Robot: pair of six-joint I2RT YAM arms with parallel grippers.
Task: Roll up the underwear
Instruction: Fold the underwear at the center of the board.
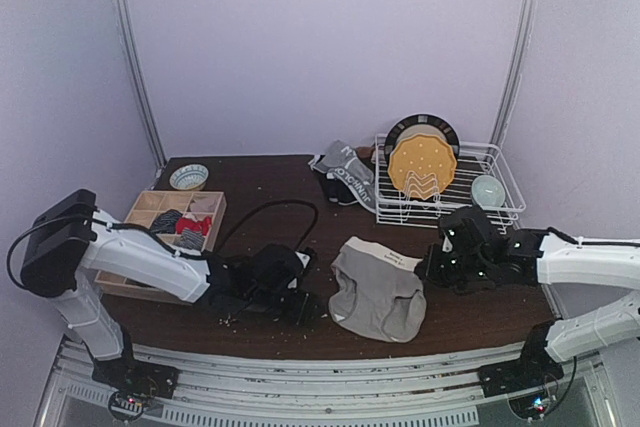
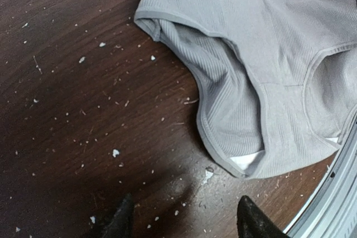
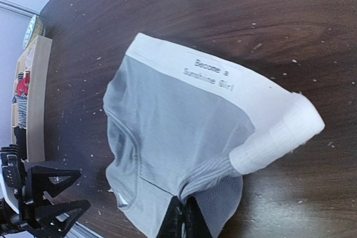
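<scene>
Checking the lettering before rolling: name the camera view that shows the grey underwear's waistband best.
Right wrist. The white waistband of the grey underwear runs across the frame, lettering readable. Left wrist catches only a strip at its top edge, lettering cut off; top external shows it as a small pale band, unreadable.

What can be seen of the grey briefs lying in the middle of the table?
The briefs are soft ribbed grey cloth with a white waistband lettered "Become a Sunshine Girl". They lie crumpled on the dark table, one waistband end curled into a roll. The right gripper is shut on a bunched fold at their edge; the left gripper is open nearby, not touching.
</scene>
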